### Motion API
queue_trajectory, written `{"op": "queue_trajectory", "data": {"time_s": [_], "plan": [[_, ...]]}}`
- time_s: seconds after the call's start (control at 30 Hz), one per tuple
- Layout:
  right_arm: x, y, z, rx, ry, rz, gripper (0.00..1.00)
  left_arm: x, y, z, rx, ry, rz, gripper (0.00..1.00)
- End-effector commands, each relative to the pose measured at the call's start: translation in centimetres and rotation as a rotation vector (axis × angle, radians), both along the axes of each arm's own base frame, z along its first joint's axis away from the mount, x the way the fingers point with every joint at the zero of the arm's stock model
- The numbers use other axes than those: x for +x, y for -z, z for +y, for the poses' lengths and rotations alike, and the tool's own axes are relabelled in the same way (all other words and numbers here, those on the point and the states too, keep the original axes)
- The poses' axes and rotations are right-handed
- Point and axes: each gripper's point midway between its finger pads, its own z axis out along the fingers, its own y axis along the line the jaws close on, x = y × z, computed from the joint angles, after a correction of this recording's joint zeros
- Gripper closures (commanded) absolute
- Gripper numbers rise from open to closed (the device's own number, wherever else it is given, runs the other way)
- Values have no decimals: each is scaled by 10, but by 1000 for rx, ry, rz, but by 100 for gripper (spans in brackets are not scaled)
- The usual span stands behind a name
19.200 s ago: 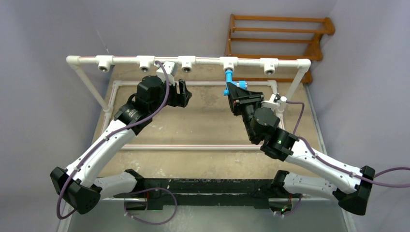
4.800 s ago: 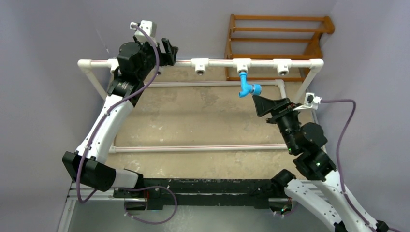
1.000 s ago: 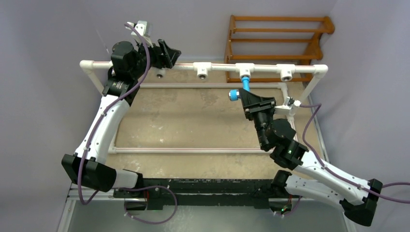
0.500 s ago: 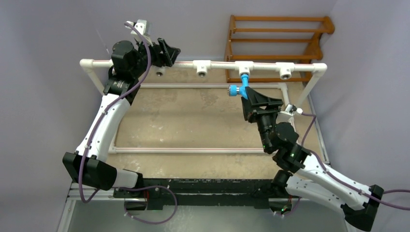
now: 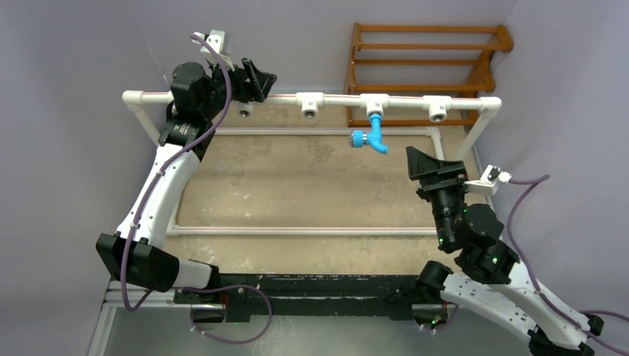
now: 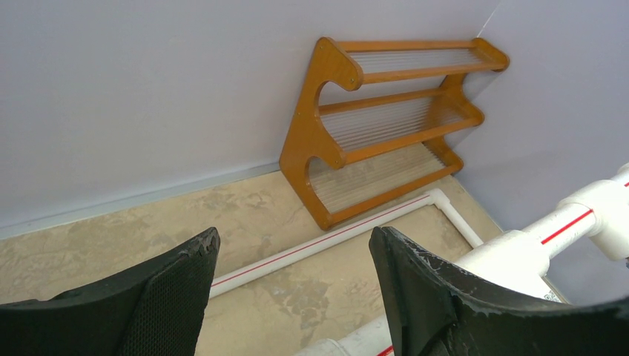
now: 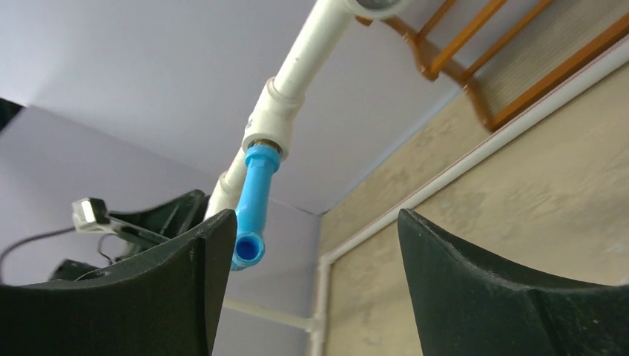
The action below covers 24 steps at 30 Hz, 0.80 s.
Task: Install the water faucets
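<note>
Where the raised rail of the white pipe frame (image 5: 334, 100) runs along the far edge of the table (image 5: 297, 185), one item of the task is on show. This is a bright blue faucet (image 5: 371, 137), its threaded end set into the tee fitting (image 5: 375, 106) second from the far right corner, so that it hangs on the thread alone. The knob points left and the spout down toward the near edge; whether it is screwed fully home cannot be told. Right gripper (image 5: 421, 162): jaws wide apart, empty, well clear of the faucet and aimed up at it, probably for another turn or a check of the seat. Left gripper (image 5: 261, 83): raised at the rail near the far left corner, jaws spread wide with nothing clamped, the pipe passing close by one finger (image 6: 445, 297), most likely placed to steady the frame. Three other tees stand open. Wooden rack (image 5: 423, 59) beyond the far edge, unused.
</note>
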Motion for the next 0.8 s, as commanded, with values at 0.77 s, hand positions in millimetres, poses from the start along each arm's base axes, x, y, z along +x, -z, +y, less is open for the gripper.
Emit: {"op": "queue_trajectory", "data": {"time_s": [0.77], "plan": [[11,-77,70,-1782,-435,-456,14,5,96,12,63,-41,304,27]]}}
